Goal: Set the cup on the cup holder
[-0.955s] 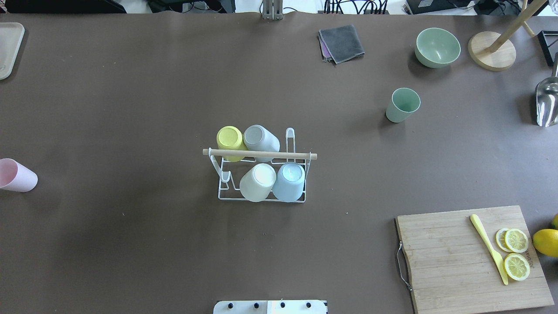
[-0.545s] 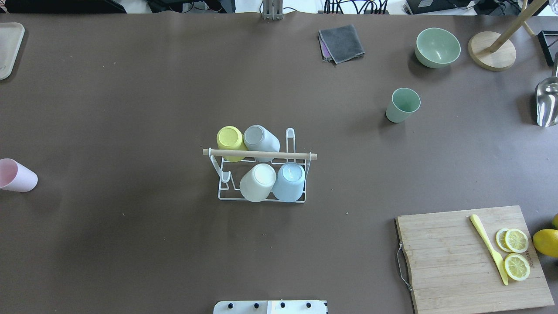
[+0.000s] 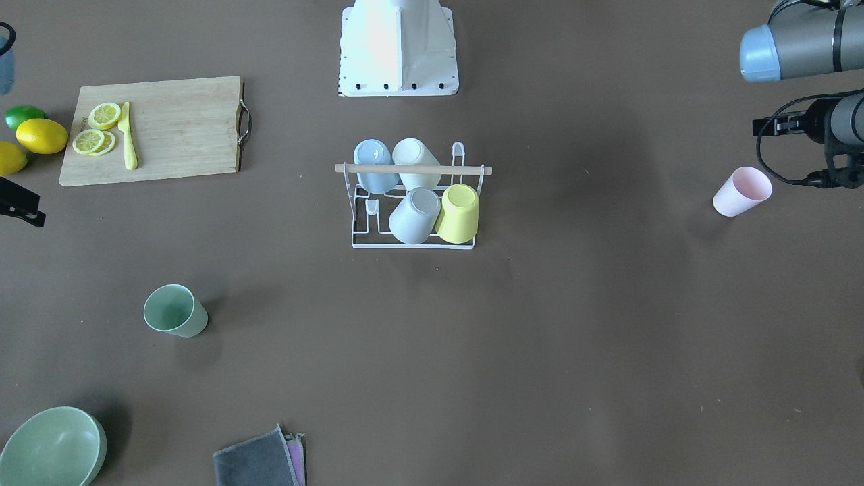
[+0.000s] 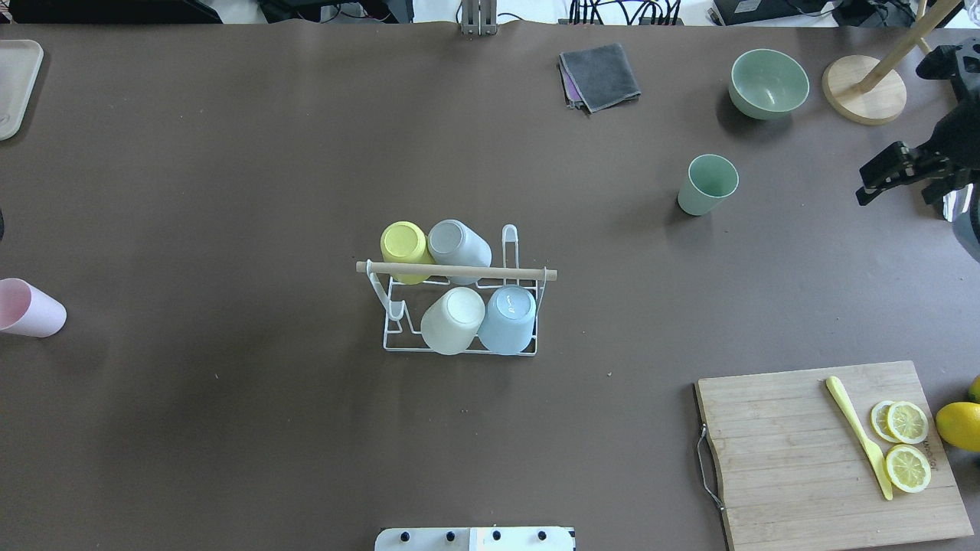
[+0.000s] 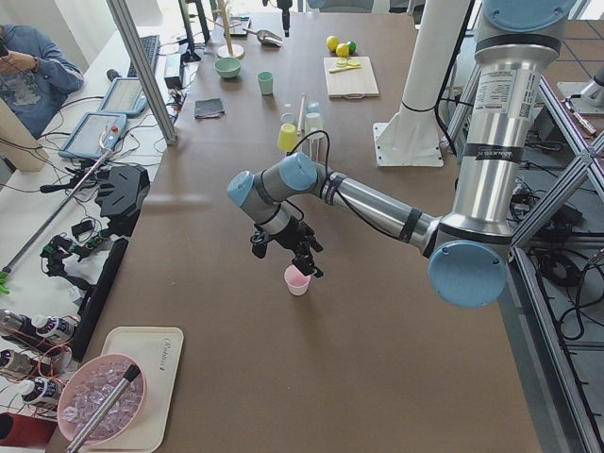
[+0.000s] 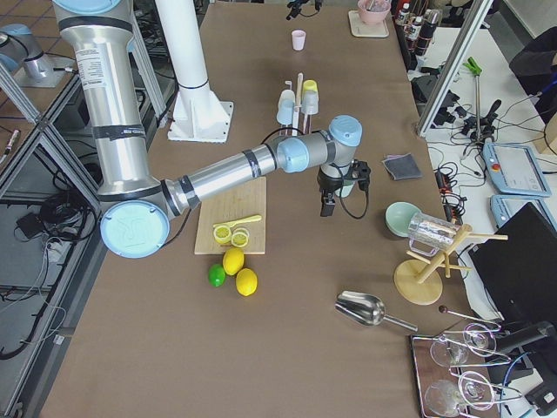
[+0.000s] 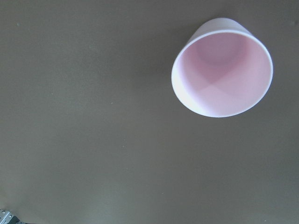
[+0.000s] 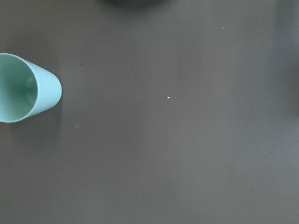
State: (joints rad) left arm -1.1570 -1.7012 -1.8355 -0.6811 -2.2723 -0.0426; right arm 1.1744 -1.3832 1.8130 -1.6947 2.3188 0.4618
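Observation:
The cup holder, a white wire rack with a wooden rod, stands mid-table and also shows in the front view. It holds yellow, grey, white and blue cups upside down. A pink cup stands upright at the far left, seen from above in the left wrist view. My left gripper hovers just above it. A green cup stands upright at the right. My right gripper is to its right. Both grippers are wide open and hold nothing.
A cutting board with lemon slices and a yellow knife lies front right, lemons beside it. A green bowl, a grey cloth and a wooden stand sit at the back right. A tray is back left.
My right arm has come into the overhead view at the right edge and now covers part of the metal scoop. The cups and the rack have not moved.

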